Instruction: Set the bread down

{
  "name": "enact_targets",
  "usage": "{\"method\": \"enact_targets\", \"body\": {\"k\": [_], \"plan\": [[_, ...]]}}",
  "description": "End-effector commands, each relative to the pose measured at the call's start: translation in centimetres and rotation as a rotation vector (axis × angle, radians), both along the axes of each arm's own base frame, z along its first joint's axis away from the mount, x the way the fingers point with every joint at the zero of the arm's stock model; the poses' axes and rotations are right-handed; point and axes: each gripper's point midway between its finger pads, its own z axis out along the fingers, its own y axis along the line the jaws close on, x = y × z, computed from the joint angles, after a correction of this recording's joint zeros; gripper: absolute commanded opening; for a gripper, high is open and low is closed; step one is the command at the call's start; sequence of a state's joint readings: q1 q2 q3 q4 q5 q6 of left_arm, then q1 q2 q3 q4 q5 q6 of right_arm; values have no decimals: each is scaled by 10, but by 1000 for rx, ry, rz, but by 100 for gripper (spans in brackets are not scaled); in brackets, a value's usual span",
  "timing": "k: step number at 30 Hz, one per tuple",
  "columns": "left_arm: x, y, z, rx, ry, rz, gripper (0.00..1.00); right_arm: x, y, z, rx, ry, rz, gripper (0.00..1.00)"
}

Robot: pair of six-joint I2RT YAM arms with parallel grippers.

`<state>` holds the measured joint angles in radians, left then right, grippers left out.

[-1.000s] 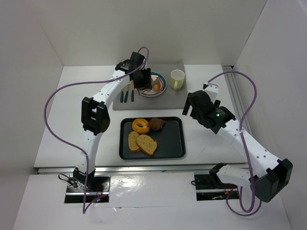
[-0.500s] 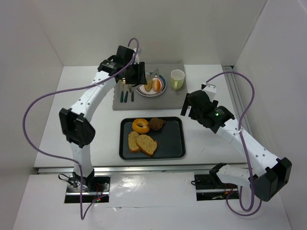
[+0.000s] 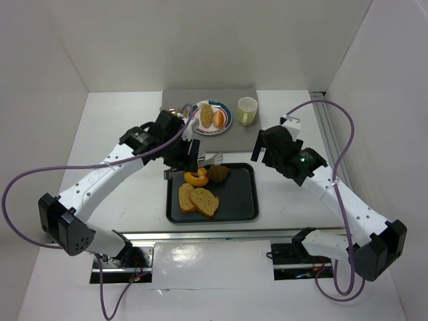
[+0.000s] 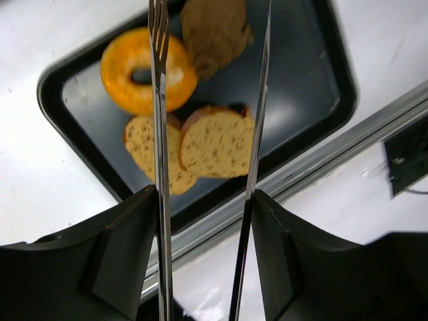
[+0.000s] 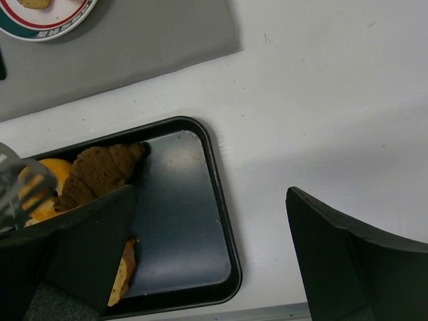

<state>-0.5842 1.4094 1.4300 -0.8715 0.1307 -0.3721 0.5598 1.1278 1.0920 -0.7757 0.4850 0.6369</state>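
Observation:
A bread slice [image 3: 206,115] lies on the plate [image 3: 229,121] next to an orange roll [image 3: 219,120]. Two more bread slices [image 3: 204,201] lie on the black tray [image 3: 242,200], also in the left wrist view [image 4: 217,144]. My left gripper [image 3: 194,155] [image 4: 204,194] holds metal tongs [image 3: 212,159] [image 4: 159,134]. The tongs' blades stand apart with nothing between them, above the tray's far left. My right gripper [image 3: 267,150] [image 5: 221,247] is open and empty above the tray's right edge [image 5: 180,221].
A bagel [image 3: 196,176] [image 4: 144,70] and a brown croissant [image 3: 218,173] [image 5: 100,170] lie at the tray's far side. A pale cup [image 3: 247,110] stands right of the plate on the grey mat [image 3: 241,137]. White walls enclose the table.
My left arm has swung from the plate back toward me, over the tray. A bread slice now lies on the plate. The right arm has barely moved.

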Motion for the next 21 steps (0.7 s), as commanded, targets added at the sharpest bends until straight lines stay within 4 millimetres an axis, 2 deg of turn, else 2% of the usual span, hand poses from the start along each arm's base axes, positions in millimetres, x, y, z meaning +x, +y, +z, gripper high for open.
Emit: {"method": "enact_targets", "body": {"k": [1, 7, 17, 21], "plan": [[-7, 8, -12, 71, -27, -38, 68, 10, 5, 22, 46, -80, 8, 100], [-19, 2, -25, 69, 23, -79, 68, 10, 5, 22, 45, -80, 8, 100], [-19, -9, -50, 123, 70, -108, 66, 7, 3, 17, 41, -72, 8, 100], [-20, -16, -43, 106, 60, -124, 60, 5, 2, 16, 41, -72, 8, 100]]}}
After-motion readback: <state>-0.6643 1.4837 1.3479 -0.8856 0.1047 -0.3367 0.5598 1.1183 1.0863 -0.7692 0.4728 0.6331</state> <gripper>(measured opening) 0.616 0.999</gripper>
